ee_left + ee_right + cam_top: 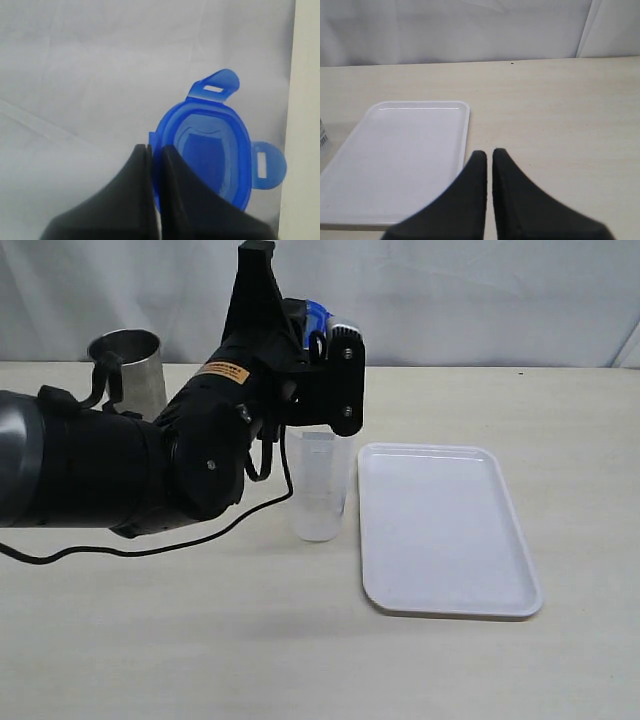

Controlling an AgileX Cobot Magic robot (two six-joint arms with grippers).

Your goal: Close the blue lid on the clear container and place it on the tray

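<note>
Pinched by its rim in the narrowed left gripper, small blue plastic snap-flap lid aloft at 12 o'clock of tall clear plastic container, flat white rectangular tray at 3 o'clock, right gripper closed on nothing.

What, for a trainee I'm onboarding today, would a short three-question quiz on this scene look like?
1. True or false: the blue lid is already seated on the clear container.
2. Which claw grips the lid? A) left B) right
3. Fill in: the container stands ____ the tray.
Key: 1 false, the lid is held in the air. 2 A, the left claw. 3 beside.
</note>
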